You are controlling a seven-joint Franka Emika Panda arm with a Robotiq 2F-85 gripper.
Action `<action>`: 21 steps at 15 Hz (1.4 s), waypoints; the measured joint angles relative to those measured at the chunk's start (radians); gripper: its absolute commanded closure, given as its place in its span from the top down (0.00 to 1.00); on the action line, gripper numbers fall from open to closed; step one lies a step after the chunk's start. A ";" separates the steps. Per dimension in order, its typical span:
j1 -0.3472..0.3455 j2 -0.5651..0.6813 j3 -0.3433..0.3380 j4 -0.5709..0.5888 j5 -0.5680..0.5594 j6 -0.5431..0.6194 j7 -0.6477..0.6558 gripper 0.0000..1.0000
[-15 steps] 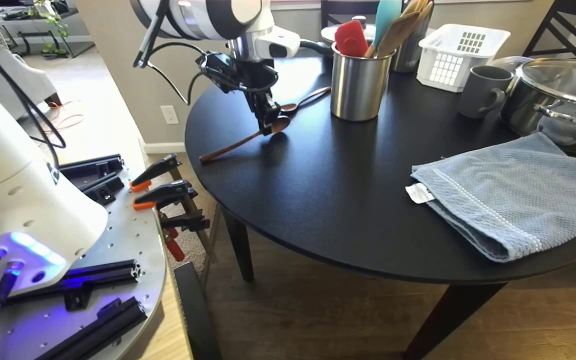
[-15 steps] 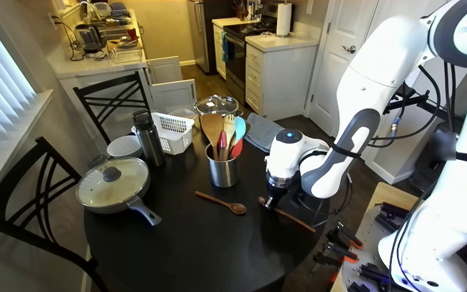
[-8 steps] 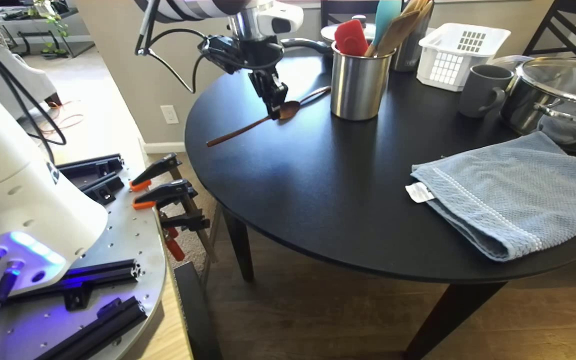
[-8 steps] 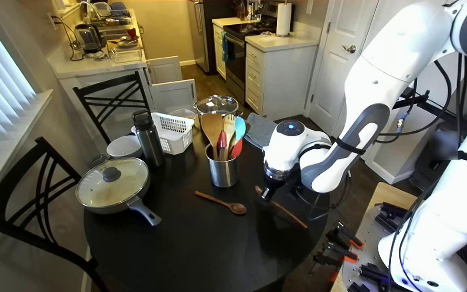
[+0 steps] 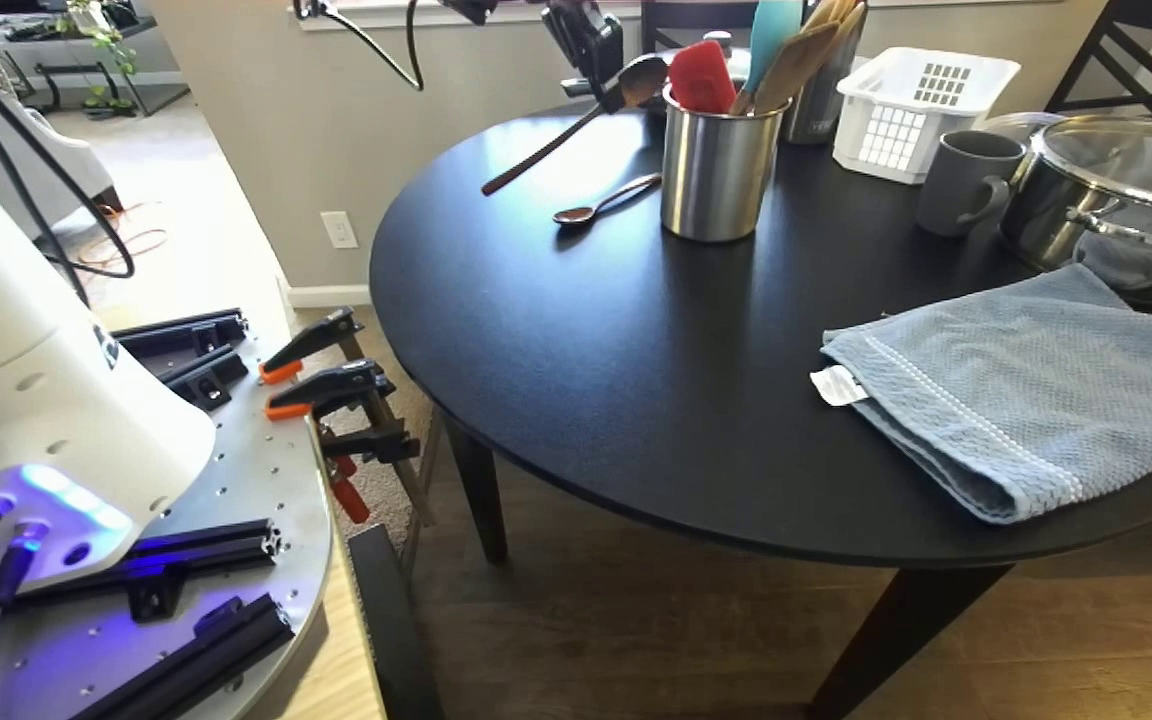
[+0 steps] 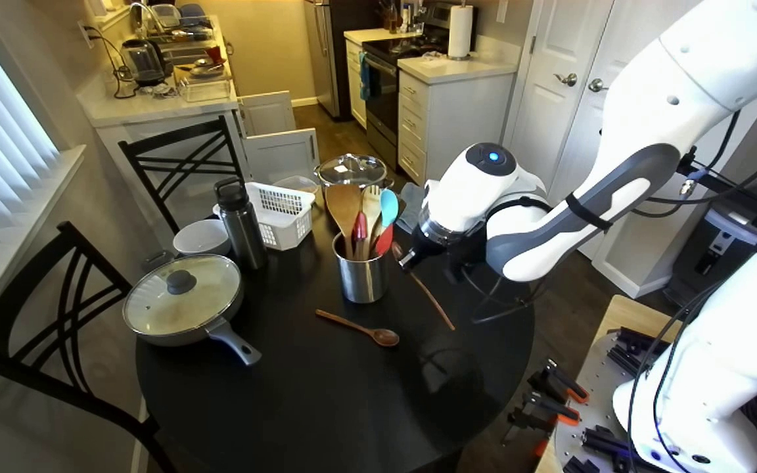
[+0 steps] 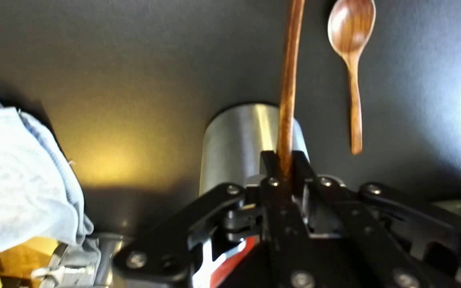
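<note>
Your round black table (image 5: 656, 400) sits near a plain wall (image 5: 256, 130). In an exterior view, think of the tin (image 5: 719, 175) as the middle of a clock, with twelve at the top. Your gripper (image 7: 284, 158) is at ten o'clock, pinching the long spoon (image 7: 289, 76) close to its bowl. That spoon is up off the table. Its handle points to eight o'clock, and its bowl is right by the red scraper (image 5: 702, 78) in the tin; you can't tell if they touch. The short spoon (image 7: 351, 44) lies on the table between eight and nine o'clock. The mug (image 5: 966, 175) and pot (image 5: 1046, 205) are at three, the basket (image 5: 886, 140) is a bit past two, and the blue towel (image 5: 1026, 390) is at four.
</note>
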 measured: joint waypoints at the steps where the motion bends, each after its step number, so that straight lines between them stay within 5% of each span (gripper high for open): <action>1: 0.000 -0.036 0.000 0.002 0.000 0.012 0.037 0.03; 5: -0.040 -0.158 0.030 0.019 -0.064 0.051 0.236 0.03; 8: -0.176 -0.230 0.135 0.058 -0.196 0.073 0.434 0.03; 15: -0.696 -0.399 0.564 0.223 -0.535 0.139 0.921 0.03; 21: -1.131 -0.694 0.952 0.392 -0.613 0.206 1.267 0.03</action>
